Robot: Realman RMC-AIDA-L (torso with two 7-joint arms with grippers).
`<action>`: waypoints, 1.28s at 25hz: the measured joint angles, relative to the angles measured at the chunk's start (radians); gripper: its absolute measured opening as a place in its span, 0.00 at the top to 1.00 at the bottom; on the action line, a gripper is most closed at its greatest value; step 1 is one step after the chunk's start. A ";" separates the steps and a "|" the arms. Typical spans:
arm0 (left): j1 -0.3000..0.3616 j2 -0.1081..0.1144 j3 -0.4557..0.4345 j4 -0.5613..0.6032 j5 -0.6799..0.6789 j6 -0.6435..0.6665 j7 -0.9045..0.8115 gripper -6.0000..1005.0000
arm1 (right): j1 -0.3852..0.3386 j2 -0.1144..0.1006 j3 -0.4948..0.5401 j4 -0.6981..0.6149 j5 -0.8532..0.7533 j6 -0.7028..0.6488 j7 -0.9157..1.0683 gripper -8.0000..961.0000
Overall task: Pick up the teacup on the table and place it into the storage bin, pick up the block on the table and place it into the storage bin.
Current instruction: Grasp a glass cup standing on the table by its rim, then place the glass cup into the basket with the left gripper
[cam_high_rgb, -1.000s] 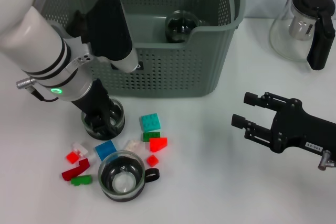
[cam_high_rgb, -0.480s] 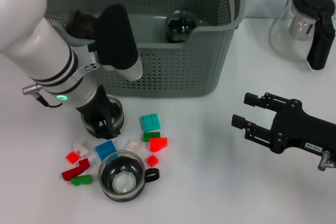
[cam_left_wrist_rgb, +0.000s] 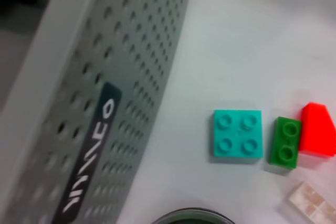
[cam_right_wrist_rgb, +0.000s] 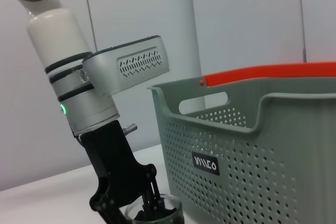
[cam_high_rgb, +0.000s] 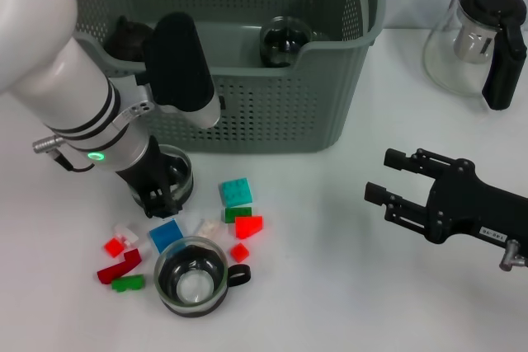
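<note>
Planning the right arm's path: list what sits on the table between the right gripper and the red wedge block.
Head view: only bare white table lies between the right gripper and the red wedge block.

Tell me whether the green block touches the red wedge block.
Touching. In the left wrist view, the green block lies edge to edge against the red wedge block, with no table showing between them; the head view agrees.

The storage bin (cam_high_rgb: pixel 247 113) is sitting at the back of the worktop (cam_high_rgb: pixel 330 286). Blocks (cam_high_rgb: pixel 235 192) and a teacup (cam_high_rgb: pixel 191 276) are lying in front of it. A teapot (cam_high_rgb: pixel 483 39) is standing to its right.
</note>
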 joint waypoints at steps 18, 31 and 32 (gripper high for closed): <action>-0.001 0.004 -0.015 0.030 0.005 0.060 -0.008 0.95 | 0.005 -0.002 0.000 0.002 0.000 -0.004 0.000 0.33; -0.043 0.052 -0.568 0.165 -0.242 0.603 0.360 0.95 | 0.004 -0.005 0.000 0.001 0.000 0.001 0.000 0.33; -0.044 0.066 -0.599 0.147 -0.287 0.619 0.373 0.95 | 0.006 -0.005 0.000 0.001 0.000 0.001 0.000 0.33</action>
